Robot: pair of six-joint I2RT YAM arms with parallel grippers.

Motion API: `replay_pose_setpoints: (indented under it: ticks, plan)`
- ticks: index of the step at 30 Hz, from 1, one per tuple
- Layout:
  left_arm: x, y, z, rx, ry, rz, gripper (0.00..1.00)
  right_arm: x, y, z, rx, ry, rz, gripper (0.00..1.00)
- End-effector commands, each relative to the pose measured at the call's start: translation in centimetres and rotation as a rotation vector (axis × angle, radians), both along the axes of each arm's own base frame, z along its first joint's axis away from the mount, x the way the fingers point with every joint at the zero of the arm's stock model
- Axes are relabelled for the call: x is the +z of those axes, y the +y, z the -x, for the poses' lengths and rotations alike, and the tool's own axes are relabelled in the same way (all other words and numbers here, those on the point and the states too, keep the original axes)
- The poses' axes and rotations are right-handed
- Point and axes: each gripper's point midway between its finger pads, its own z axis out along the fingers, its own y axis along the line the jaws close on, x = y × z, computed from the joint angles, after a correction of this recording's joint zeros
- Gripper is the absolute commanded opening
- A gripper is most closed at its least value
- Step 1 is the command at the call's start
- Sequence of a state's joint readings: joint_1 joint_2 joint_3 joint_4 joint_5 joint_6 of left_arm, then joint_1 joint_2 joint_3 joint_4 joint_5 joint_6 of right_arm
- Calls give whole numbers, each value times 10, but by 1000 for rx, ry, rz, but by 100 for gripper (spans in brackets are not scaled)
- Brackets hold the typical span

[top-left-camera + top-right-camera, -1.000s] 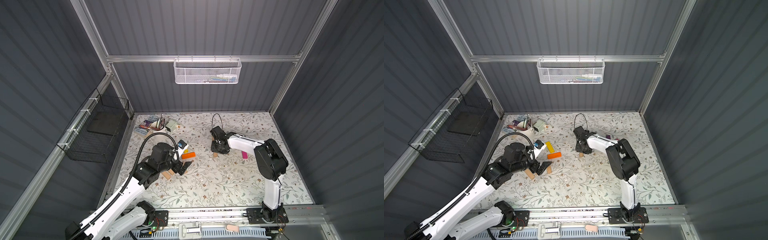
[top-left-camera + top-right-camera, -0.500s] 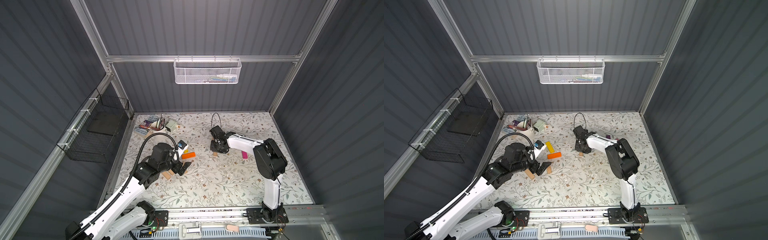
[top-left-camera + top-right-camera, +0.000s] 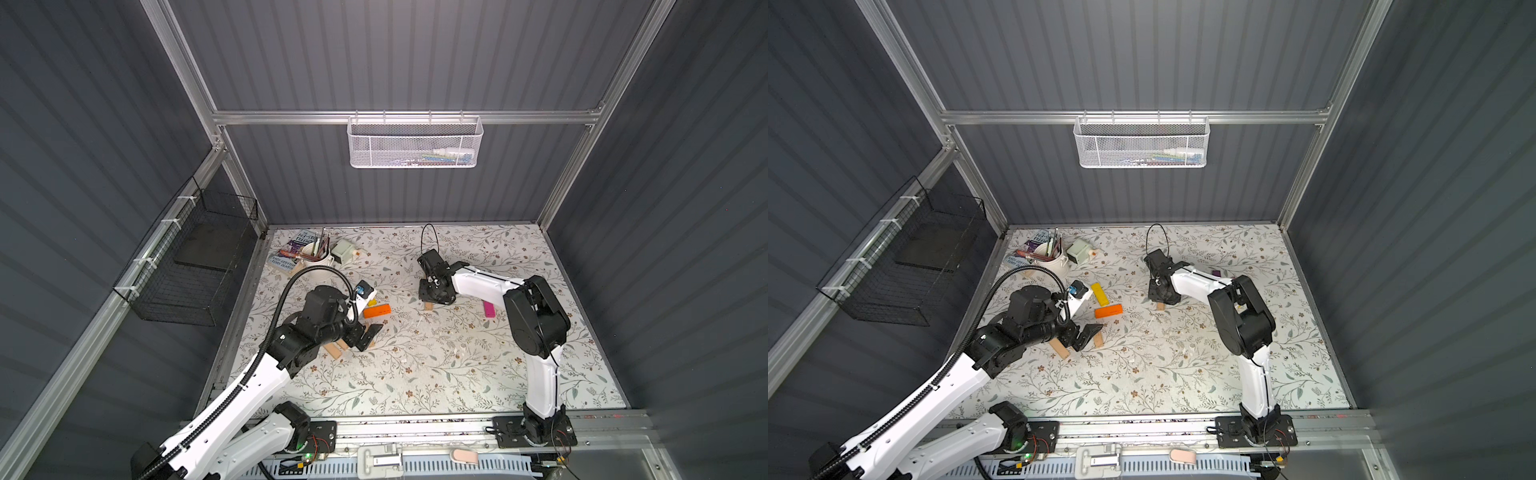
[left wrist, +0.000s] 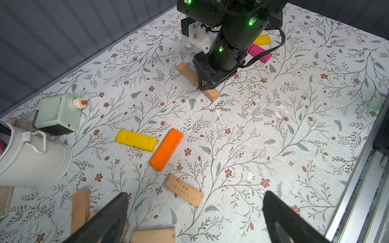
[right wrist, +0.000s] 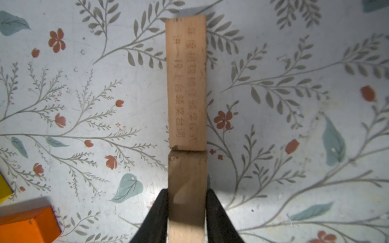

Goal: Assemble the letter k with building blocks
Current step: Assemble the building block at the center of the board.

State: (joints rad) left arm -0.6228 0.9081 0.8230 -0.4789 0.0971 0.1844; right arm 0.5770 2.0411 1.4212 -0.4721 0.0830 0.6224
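Right wrist view: find the held tan plank clamped by its long sides between the right jaws, its far end touching the near end of the engraved tan plank at frame centre. Read as 2 planks in 1 straight line, apparently flat on the desk; seam closed except for a small chip at 1 corner.

Set against the top views of 1 second earlier: only a slight drift of the right arm toward the left of the frame, no lift and no release. Find the left jaws spread wide and empty, unmoved, well above loose tan planks in the lower half of the left wrist view.

Treat the drift as the final nudge closing the seam: stem of the K judged laid, 2 slanted strokes still missing. Take those from the orange block and yellow block, just beside each other at centre of the left wrist view, or from the loose tan planks. Open the right jaws straight and withdraw upward, to avoid dragging the stem out of line.
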Motion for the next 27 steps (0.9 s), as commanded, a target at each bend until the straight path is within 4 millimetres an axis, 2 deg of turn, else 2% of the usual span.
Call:
replay_pose_setpoints:
  ticks: [1, 16, 27]
  plan:
    - [-5, 2, 2, -8, 5, -27, 100, -6, 2, 1, 14, 16, 16, 35]
    - [-8, 2, 1, -4, 11, -35, 100, -2, 3, -1, 21, 10, 18, 32]
    - [-8, 3, -1, 0, 13, -41, 100, -6, 5, -1, 31, 20, 15, 32]
